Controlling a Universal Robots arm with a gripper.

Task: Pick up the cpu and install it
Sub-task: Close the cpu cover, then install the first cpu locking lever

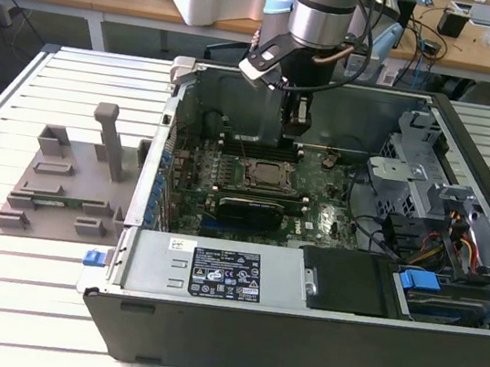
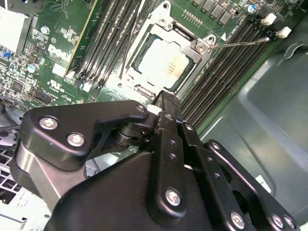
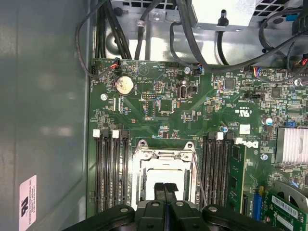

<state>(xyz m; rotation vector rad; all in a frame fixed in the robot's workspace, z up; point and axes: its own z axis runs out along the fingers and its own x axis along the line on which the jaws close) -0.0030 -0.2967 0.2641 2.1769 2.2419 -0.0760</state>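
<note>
The cpu (image 2: 163,65) lies flat in the motherboard's socket frame (image 2: 156,24), silvery top up, between banks of memory slots (image 2: 226,62). The gripper (image 2: 167,98) hangs just above the socket, its fingers pressed together on nothing. The open computer case (image 1: 297,330) sits on a slatted table (image 1: 25,298), with a grey fixture (image 1: 60,184) at the exterior view's left.

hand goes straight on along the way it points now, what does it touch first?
Most likely the cpu lying in the socket frame: the hand points down over it. In the second wrist view it sits near the frame's edge, so the frame could come first; depth is unclear.
</note>
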